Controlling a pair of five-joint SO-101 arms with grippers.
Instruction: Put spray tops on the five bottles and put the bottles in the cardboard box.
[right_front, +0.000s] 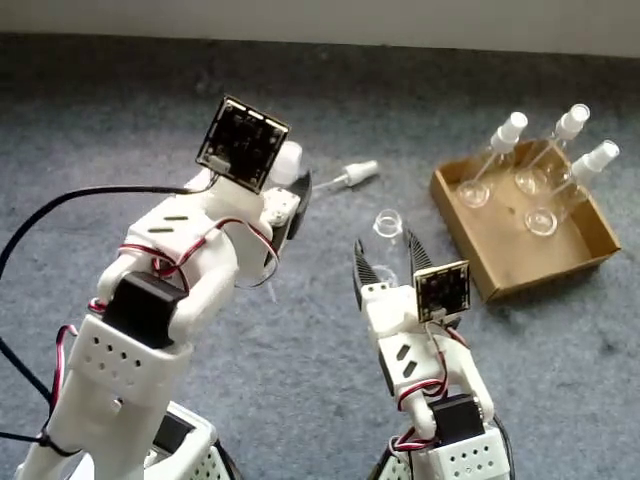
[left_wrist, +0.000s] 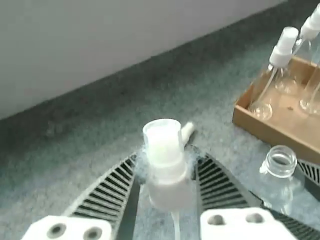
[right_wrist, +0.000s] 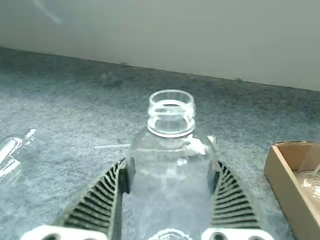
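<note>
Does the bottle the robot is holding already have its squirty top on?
No, the clear bottle held in the right gripper has a bare, open neck with nothing on it.

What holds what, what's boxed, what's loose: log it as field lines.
left gripper: closed on a white spray top
right gripper: closed on an open bottle, upright, no top on it
cardboard box: three bottles stand inside, each with a spray top
loose: a lying bottle on the grey surface, no top on it; a separate white spray top
not yet done: tops onto the two open bottles; two bottles into the box
</note>
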